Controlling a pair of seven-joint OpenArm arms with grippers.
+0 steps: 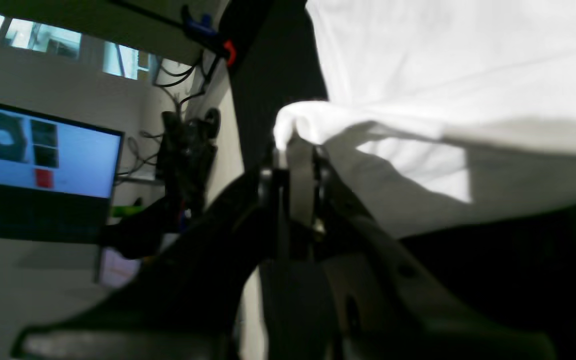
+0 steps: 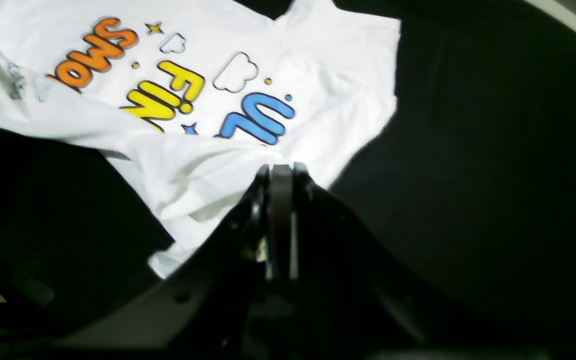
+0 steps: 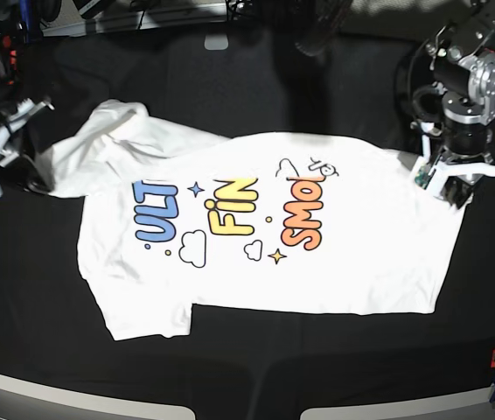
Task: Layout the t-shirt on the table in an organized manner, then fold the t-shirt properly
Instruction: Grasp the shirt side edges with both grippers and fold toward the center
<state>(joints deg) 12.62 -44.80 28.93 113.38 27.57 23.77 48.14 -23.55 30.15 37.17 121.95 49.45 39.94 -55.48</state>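
Both claws are closed on the t-shirt: left claw pinches a white edge fold, right claw a bunched sleeve. Beyond them it lies print-up on the surface. Soft, light cloth; hold hems and corners.

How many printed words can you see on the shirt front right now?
3 on the t-shirt, in the base view: blue word at left, yellow word in the middle, orange word at right. Folds may hide some letters.
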